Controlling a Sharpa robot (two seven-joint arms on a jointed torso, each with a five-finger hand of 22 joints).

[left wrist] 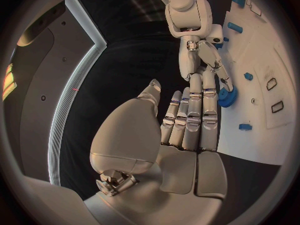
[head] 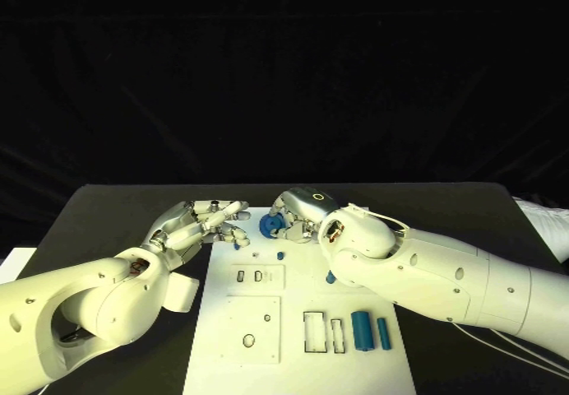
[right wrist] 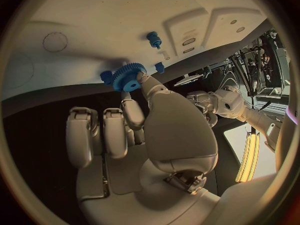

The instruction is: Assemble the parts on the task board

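The task looks barely begun: the right hand [head: 299,216] pinches a blue gear [right wrist: 129,77] at the far end of the board [head: 279,337] on the worktop [head: 118,206], seemingly not yet seated. The left hand [head: 201,224] rests just beside it, fingers straight and holding nothing. Two blue cylinders [head: 370,330] lie loose at the near end, a peg [right wrist: 153,39] stands mid-board, and several slots are unfilled; no writing or label can be read.
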